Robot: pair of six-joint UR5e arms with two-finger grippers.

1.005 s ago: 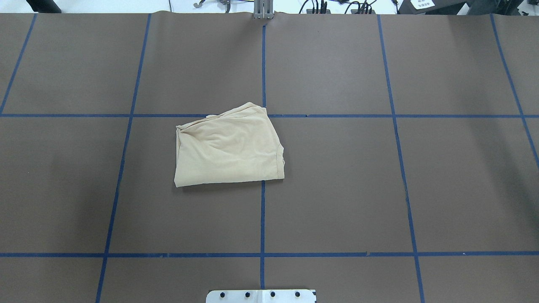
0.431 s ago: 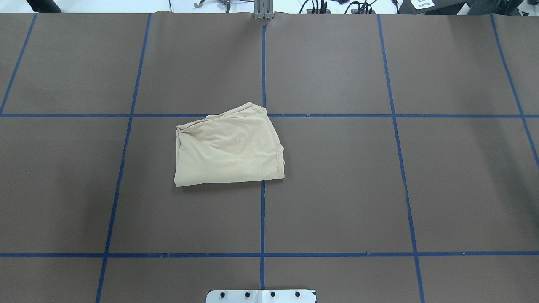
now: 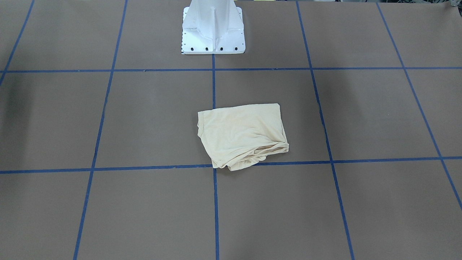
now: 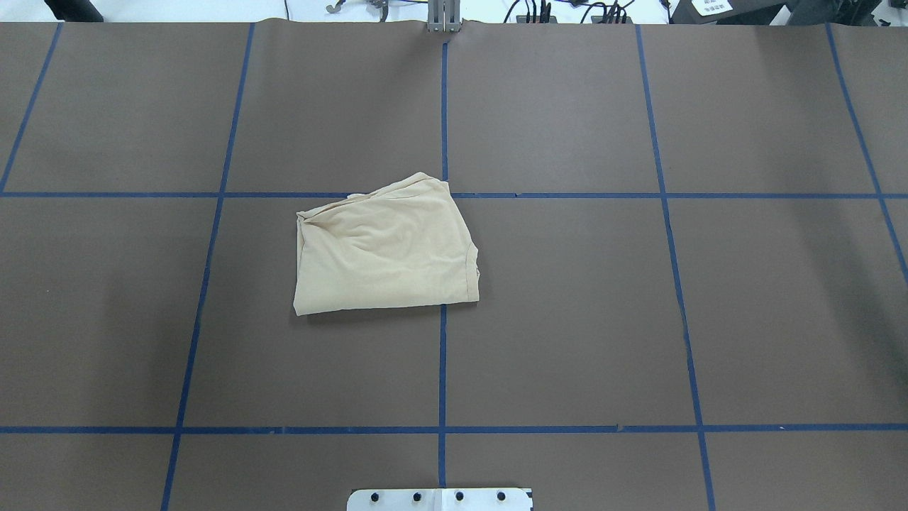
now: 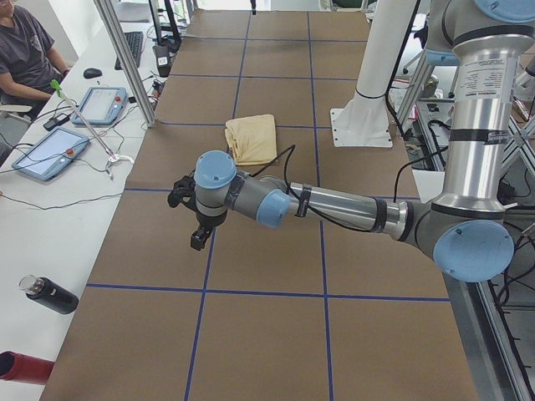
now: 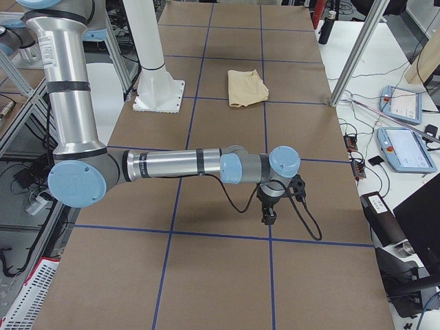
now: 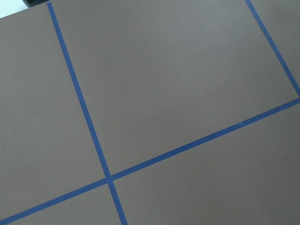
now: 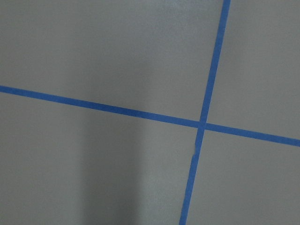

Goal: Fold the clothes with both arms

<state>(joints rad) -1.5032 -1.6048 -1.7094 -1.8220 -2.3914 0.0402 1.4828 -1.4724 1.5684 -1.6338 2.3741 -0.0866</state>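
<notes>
The shirt [image 4: 386,245] is folded into a rough rectangle and lying flat on the brown counter [image 4: 567,319]. It sits mostly on the robot's left of the centre blue tape line [image 4: 443,369]. Its right edge laps over that line, and its far corner touches the cross line. The edge away from the robot shows a few bunched layers stacked up, while the side nearest the white pedestal [image 3: 213,29] looks smooth.

Neither arm is anywhere near the shirt. The left arm [image 5: 334,205] reaches out low over the counter's left end, with the left hand [image 5: 198,241] pointing down above the tape grid. The right arm [image 6: 172,165] does the same at the other end, with the right hand [image 6: 269,218] hanging over the counter. Both hands only show up in the side views, so I can't tell if the fingers are spread or pressed together.

Both wrist cams show only brown counter and crossing tape.

A person [image 5: 25,50] sits at the side desk, with a black bottle [image 5: 50,294] nearer the camera.
</notes>
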